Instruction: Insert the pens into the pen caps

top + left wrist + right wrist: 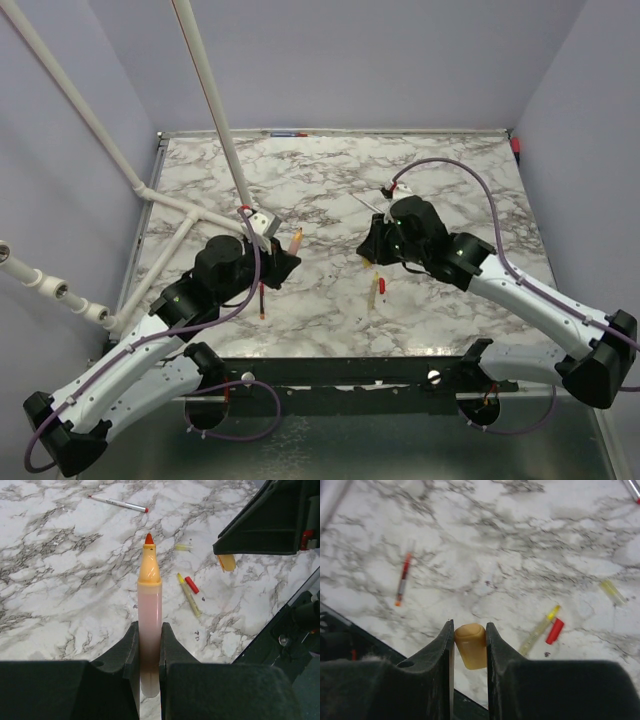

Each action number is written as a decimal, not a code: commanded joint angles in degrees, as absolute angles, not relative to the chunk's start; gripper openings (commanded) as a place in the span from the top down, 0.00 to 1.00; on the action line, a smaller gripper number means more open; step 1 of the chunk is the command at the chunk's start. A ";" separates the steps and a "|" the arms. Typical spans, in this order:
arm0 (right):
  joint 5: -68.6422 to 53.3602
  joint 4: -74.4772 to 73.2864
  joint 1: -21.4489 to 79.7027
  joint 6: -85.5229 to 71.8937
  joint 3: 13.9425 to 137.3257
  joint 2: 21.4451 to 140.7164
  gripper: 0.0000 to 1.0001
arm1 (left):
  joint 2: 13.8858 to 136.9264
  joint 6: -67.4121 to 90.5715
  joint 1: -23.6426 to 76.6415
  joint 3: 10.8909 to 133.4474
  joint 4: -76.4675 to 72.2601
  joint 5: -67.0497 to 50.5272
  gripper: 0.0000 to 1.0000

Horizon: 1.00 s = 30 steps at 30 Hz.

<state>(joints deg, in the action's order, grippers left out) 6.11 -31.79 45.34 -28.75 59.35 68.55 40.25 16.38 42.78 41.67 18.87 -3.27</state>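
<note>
Pinched tight in left gripper (149, 632), orange pen (149, 580), tip outward; squeezed in right gripper (469, 629), orange pen cap (470, 650).

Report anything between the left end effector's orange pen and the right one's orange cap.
Nothing visible. The left end effector grips the orange pen, the right end effector the orange cap; only bare table lies between them.

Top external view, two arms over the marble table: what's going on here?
The left gripper is shut on an uncapped orange pen, its tip pointing away. The right gripper is shut on an orange cap. The two are apart, so that pen is not yet capped. On the table lie a yellow pen with a red cap beside it, a red pen, a whitish pen and a small yellow cap.
</note>
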 commanded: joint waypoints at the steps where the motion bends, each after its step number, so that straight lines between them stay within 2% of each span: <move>1: 4.71 -16.89 48.85 -33.25 59.12 64.18 0.99 | 38.32 18.80 42.82 39.29 12.25 -4.76 1.00; 11: 14.50 1.36 57.31 -32.49 58.84 63.20 0.99 | 34.35 20.35 42.84 34.42 3.64 -4.44 1.00; 18: 16.93 12.29 60.15 -30.54 60.03 64.02 0.99 | 32.77 20.36 42.86 31.71 -2.46 -6.06 1.00; 30: 20.36 19.86 63.54 -27.59 65.79 70.22 0.99 | 28.09 18.59 42.89 27.80 -9.92 -7.62 1.00</move>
<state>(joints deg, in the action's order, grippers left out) 17.30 15.29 62.26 -29.71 63.33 67.99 30.39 19.64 42.78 29.28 -5.32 -4.95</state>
